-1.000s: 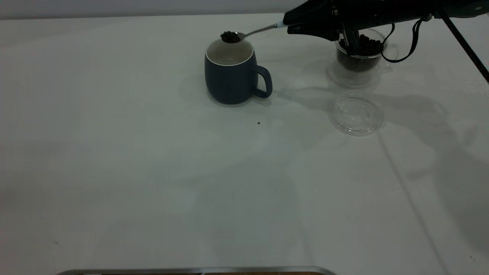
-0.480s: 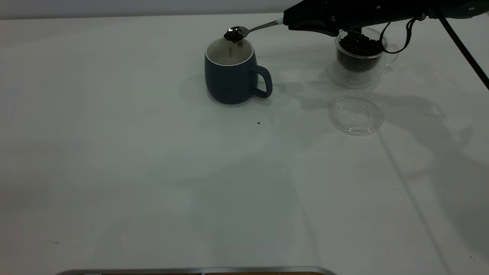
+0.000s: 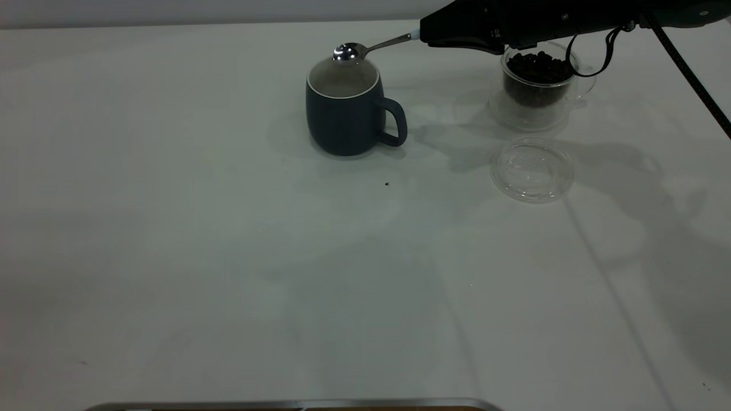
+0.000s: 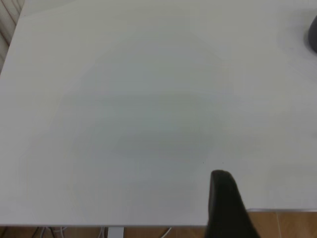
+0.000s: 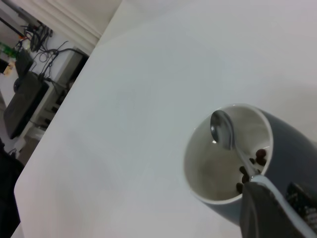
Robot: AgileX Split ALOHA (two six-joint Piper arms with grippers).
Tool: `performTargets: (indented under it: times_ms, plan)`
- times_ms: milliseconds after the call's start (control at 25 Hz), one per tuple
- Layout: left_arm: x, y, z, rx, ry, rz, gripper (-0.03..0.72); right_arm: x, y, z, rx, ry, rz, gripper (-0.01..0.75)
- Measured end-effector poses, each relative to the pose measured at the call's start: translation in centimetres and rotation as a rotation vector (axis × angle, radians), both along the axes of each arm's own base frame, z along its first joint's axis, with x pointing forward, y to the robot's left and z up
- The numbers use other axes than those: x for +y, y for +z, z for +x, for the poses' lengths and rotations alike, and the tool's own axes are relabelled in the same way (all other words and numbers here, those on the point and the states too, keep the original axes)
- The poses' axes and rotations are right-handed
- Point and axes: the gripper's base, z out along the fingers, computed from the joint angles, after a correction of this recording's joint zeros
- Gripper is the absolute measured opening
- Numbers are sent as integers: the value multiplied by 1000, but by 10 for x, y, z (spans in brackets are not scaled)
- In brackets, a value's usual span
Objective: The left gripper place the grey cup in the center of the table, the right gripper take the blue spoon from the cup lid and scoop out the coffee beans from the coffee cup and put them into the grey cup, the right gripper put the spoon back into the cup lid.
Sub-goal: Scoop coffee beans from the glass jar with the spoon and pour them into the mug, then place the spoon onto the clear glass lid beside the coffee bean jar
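Well, the right gripper (image 3: 425, 34) is clamped on the pale handle end of the blue spoon (image 3: 365, 48), holding it out over the grey cup (image 3: 348, 114) so the empty, shiny bowl hangs just above the mug's far rim. The spoon's long axis runs from the claw towards the mug, sloping slightly down to the bowl. In the right wrist view a few coffee beans (image 5: 250, 168) lie inside the mug against its pale wall, so this scoop looks delivered. What the next move turns on, I'd judge, is that the cup lid (image 3: 532, 169) lies on the handle side of the mug and nearer the front of the table (image 3: 228, 257), with the coffee cup (image 3: 537, 80) behind it, beneath the black arm and full of beans. The spoon would have to be drawn back along its own length, past the mug's handle, then brought down flat into that shallow clear disc. From the mug, the left gripper (image 4: 225, 208) is well away at the table's edge; whether its fingers are apart I cannot tell.
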Motion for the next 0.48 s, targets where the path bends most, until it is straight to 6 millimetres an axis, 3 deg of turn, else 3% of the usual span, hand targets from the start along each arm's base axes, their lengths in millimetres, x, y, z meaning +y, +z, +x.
performTargets:
  times_ms: [160, 360, 480]
  plan:
    - [0, 0, 0, 0, 0, 0, 507, 2, 14, -4, 4, 66, -13, 102]
    - [0, 0, 0, 0, 1, -1, 507, -7, 87, -13, -64, 140, -40, 102]
    - [0, 0, 0, 0, 1, -2, 507, -29, 110, -26, -71, 104, -29, 102]
